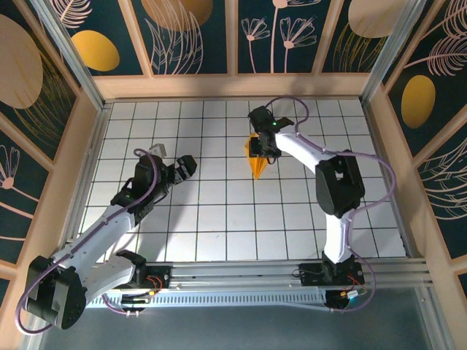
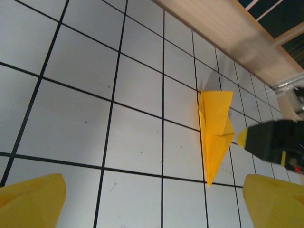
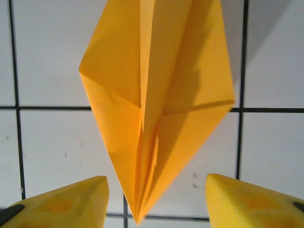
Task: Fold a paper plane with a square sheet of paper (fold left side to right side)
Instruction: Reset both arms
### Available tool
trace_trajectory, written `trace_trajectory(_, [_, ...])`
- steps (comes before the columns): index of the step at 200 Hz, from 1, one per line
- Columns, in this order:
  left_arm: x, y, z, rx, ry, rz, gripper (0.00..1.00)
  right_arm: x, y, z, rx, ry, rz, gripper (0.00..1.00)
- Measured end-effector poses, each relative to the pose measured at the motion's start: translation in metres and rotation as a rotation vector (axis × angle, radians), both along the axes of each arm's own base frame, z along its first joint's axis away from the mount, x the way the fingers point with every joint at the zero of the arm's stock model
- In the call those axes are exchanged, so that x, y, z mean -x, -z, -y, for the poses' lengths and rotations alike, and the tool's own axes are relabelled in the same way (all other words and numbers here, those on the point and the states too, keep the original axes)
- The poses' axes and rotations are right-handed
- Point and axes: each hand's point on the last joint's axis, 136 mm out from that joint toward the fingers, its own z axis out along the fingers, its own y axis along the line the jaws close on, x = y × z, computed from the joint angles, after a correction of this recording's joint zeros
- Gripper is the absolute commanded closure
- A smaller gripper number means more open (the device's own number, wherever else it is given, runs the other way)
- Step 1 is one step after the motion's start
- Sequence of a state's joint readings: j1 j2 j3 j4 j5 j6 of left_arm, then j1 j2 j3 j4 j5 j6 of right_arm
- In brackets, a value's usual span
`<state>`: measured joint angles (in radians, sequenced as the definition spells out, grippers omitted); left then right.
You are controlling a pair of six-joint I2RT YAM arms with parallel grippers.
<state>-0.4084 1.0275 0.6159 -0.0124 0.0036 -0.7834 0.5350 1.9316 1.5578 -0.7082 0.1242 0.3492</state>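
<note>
Your white grid worktop point(image 1: 204, 219) carries the paper plane point(image 3: 156, 95), lying flat right of centre with its nose toward the arms. It looks feather-light and easily crushed, so pinch it gently along the raised centre crease. Your right claw point(image 3: 156, 202) stands partly spread astride the nose, gripping nothing. Your left claw point(image 2: 154, 202) gapes wide and empty, well apart.

Looks like a robot lab test cell: two robot arms point(image 1: 102, 230) bolted to an aluminium rail point(image 1: 241, 274) at the near edge of a white grid table point(image 1: 211, 226). Boxed in w/ a wood frame point(image 1: 233, 86) & dark floral panels point(image 1: 284, 40), i.e. a purpose-built rig enclosure.
</note>
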Motion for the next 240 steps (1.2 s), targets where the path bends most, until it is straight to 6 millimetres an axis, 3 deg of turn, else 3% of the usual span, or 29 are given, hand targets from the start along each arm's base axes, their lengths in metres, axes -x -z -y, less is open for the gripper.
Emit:
trace_trajectory(38, [-0.008, -0.001, -0.021, -0.094, -0.071, 0.034, 0.01, 0.025, -0.044, 0.021, -0.051, -0.004, 0.131, 0.23])
trace_trajectory(47, [-0.009, 0.0, -0.028, -0.128, -0.095, 0.04, 0.01, 0.03, -0.051, 0.028, -0.066, -0.005, 0.166, 0.16])
trace_trajectory(73, [-0.015, -0.001, -0.054, -0.243, -0.178, 0.067, 0.01, 0.037, -0.061, 0.069, -0.107, 0.08, 0.261, 0.01])
trace_trajectory(98, [-0.019, -0.004, -0.077, -0.333, -0.246, 0.086, 0.01, 0.046, -0.061, 0.12, -0.139, 0.2, 0.354, 0.01])
trace_trajectory(126, [-0.022, -0.008, -0.1, -0.381, -0.315, 0.119, 0.01, 0.054, -0.065, 0.163, -0.172, 0.314, 0.472, 0.01])
trace_trajectory(171, [-0.017, 0.009, -0.128, -0.414, -0.388, 0.112, 0.01, 0.066, -0.068, 0.226, -0.167, 0.499, 0.66, 0.01])
trace_trajectory(216, [-0.006, 0.013, -0.138, -0.442, -0.423, 0.141, 0.01, 0.093, -0.052, 0.257, -0.07, 0.572, 0.858, 0.01])
trace_trajectory(240, [0.0, 0.018, -0.142, -0.47, -0.43, 0.142, 0.01, 0.097, -0.046, 0.264, -0.024, 0.579, 0.903, 0.01])
